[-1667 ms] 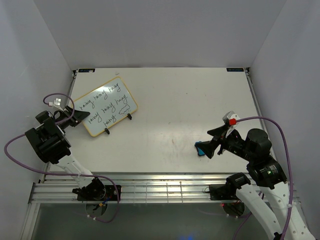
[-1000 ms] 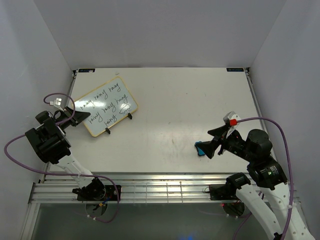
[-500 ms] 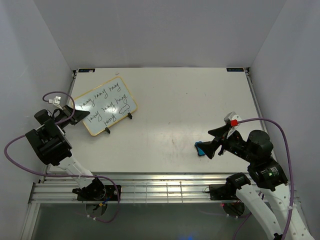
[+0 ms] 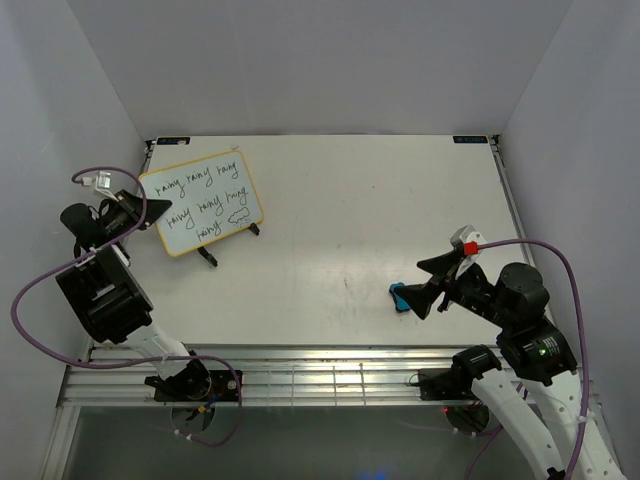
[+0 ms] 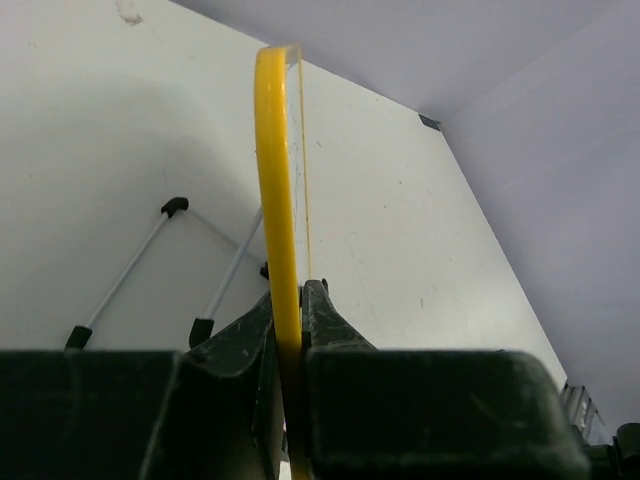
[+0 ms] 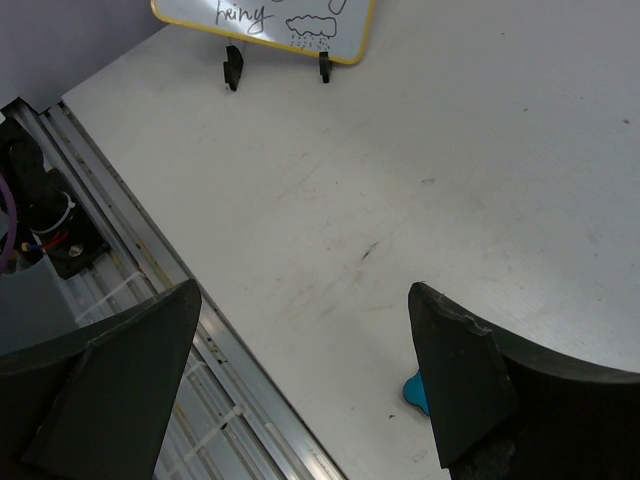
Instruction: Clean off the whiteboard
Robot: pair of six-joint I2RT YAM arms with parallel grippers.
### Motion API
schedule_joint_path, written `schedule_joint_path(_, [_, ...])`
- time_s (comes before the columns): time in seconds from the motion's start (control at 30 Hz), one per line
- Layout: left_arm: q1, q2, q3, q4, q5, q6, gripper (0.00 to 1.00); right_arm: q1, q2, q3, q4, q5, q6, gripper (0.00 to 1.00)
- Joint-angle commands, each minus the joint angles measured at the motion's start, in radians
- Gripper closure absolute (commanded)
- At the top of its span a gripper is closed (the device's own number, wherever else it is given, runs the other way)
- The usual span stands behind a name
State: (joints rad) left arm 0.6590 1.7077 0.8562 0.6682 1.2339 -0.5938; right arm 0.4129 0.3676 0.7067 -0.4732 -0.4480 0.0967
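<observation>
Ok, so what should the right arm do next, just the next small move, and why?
Probably lower the open right end effector onto the small blue eraser block and close on it. The left end effector grips the yellow-rimmed rectangular whiteboard by its edge, black handwriting covers it, and the eraser lies ungrasped on the white table by the right fingertips.

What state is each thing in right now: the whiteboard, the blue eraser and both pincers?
whiteboard: covered in black handwriting, nothing wiped yet, held by its yellow rim.
left pincer: shut on the whiteboard's rim.
right pincer: wide open, holding nothing.
blue eraser: lying loose by the right pincer, not gripped.
</observation>
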Motion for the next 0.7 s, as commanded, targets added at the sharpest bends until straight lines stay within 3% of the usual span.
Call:
schedule_joint_path(0.0, [-0.019,-0.075,0.056,0.117,-0.014,-0.041,1.0,0.004,-0.012,0.002,0.031,-0.006,-0.009,0.1])
schedule_joint_path(0.2, [-0.102,-0.117,0.165,0.102,-0.068,-0.049,1.0,0.004,-0.009,0.002,0.038,-0.006,-0.008,0.1])
schedule_joint_path(0.53, [-0.257,-0.186,0.368,-0.096,-0.158,-0.029,1.0,0.004,-0.013,-0.006,0.022,0.037,-0.012,0.1])
schedule_joint_path(0.67, [-0.347,-0.278,0.389,-0.272,-0.238,-0.046,1.0,0.004,0.01,0.008,0.015,0.104,0.011,0.1])
